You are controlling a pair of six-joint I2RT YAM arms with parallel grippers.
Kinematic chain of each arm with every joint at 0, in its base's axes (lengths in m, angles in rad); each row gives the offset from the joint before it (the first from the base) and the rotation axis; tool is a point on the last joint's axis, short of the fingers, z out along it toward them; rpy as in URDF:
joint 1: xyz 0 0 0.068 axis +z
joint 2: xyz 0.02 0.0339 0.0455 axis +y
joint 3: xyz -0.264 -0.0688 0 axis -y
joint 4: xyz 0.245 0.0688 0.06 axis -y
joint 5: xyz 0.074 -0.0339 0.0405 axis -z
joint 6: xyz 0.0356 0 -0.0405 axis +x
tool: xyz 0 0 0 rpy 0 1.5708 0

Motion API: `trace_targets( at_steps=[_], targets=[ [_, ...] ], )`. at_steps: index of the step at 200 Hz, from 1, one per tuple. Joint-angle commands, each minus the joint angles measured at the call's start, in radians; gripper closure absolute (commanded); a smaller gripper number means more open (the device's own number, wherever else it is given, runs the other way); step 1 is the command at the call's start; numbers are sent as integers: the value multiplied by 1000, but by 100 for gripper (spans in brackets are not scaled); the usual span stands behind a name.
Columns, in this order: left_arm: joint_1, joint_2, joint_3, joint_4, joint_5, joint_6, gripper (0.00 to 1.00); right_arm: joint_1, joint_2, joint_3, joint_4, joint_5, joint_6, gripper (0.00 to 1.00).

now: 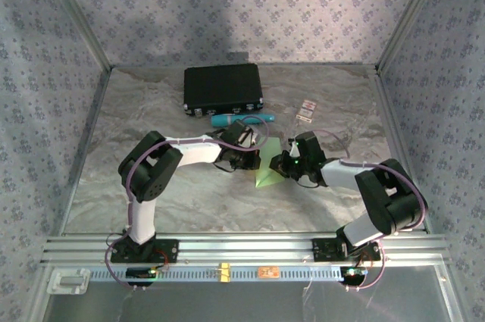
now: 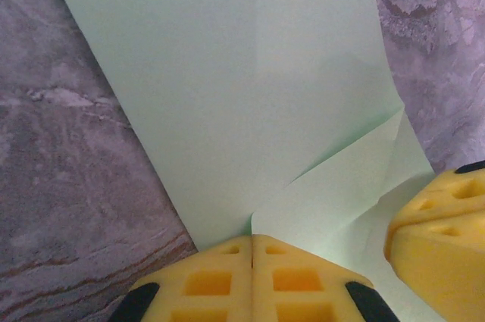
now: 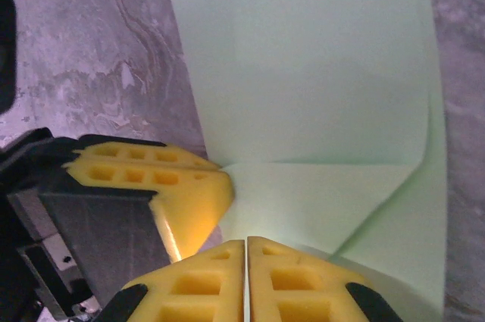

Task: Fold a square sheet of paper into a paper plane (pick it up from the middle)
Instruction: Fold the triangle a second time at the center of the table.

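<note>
From above, the marbled grey-beige table point(image 1: 151, 186) was seen with a flat, hard-edged black case point(image 1: 223, 89) lying at the far side. A smooth teal tube point(image 1: 242, 120) lay just in front of the case, and a pair of small pale packets point(image 1: 305, 110) sat to the right of the tube. At the middle of the table, the square sheet of paper point(image 1: 267, 169) was caught between the two arms as a thin pale green wedge. The left gripper point(image 1: 253, 160) was pressed in from its left and the right gripper point(image 1: 280, 164) from its right.

In the left wrist view, the paper was spread away from the camera, matte and unmarked, over the veined stone-look surface. A triangular flap point(image 2: 341, 186) had been turned over at its near right corner, with one sharp crease running down to the fingertips. The blocky yellow fingers point(image 2: 204, 284), moulded with square pockets, were clenched tight together, and the sheet's near edge was nipped at their seam. A rounded yellow pad of the other arm was seen at the right, on the paper.

In the right wrist view, a straight crease was seen across the sheet, with the folded layer nearer the camera. This arm's yellow fingers point(image 3: 303, 288) were slightly apart. The left arm's yellow finger was seen touching the sheet's left edge.
</note>
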Motion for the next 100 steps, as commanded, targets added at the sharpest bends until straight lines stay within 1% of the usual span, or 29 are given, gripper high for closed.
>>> trace_targets(
  at_steps=[1,36,100],
  targets=[
    [-7,16,1,-5,-14,23,94,9,27,44,-24,1,-10,90],
    [-9,17,2,-6,-14,21,94,16,70,62,-38,11,-11,90],
    [-11,12,2,-8,-15,20,94,17,108,32,-30,22,-15,91]
  ],
)
